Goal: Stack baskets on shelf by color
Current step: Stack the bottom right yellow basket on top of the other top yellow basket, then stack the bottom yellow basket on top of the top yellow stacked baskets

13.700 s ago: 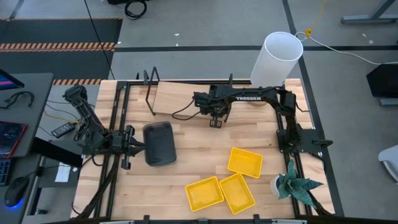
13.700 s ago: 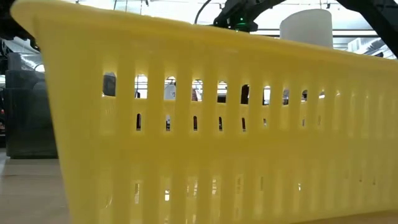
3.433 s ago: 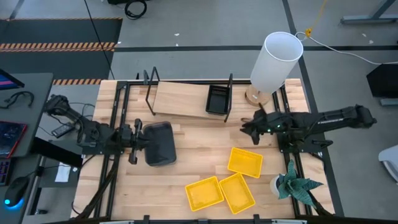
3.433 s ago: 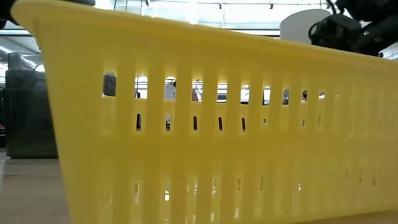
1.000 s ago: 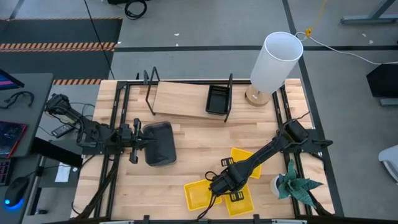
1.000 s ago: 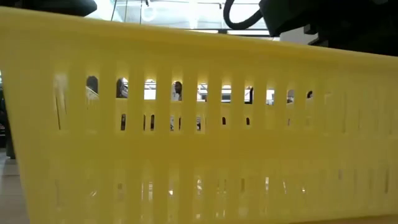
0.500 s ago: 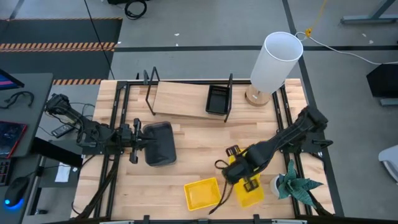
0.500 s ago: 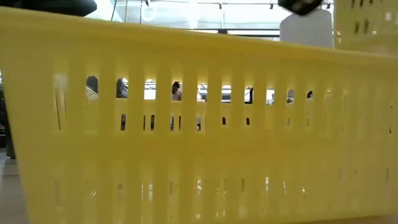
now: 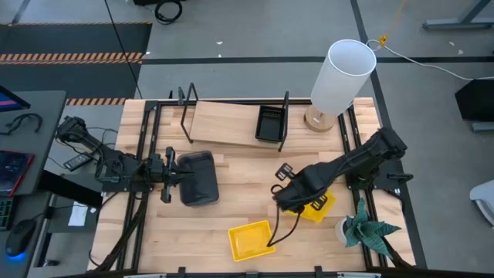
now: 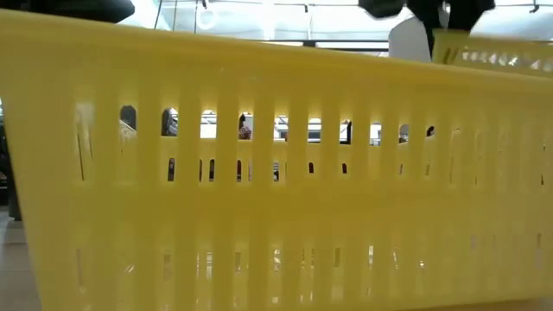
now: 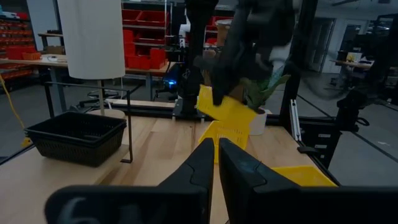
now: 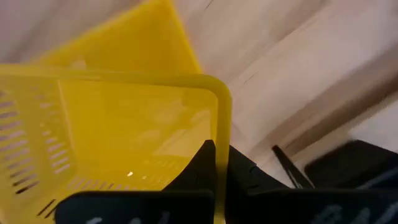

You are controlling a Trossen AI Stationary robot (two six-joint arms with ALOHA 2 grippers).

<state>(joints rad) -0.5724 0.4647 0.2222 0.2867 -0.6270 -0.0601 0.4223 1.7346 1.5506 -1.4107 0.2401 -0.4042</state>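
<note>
The right end effector [image 9: 297, 199], right of centre in the high view, is clamped on the rim of a yellow basket [image 9: 315, 205]; in the right wrist view its two fingers [image 12: 208, 163] pinch the thin wall at a rounded corner, a hold on the edge that suits a shallow tray too wide to span. The basket hangs tilted and, judging by the left wrist view, clear of the worktop [image 9: 231, 201], probably so it can be set into the other yellow basket just below it. A second yellow shape shows beneath it in both wrist views; that is another basket, lying on the wood below.

One more yellow basket on the worktop [image 9: 249, 240] sits at the lower centre, close to the low camera, which is why its slotted wall fills that view. A black basket [image 9: 269, 123] already stands on the right end of the shelf, against the wire frame, which leaves the board's left part free for other colours. A grey basket [image 9: 197, 177] lies at centre left with the left end effector [image 9: 165, 176] at its left edge; its fingers look nearly together in its wrist view, seemingly holding nothing, the arm waiting.
</note>
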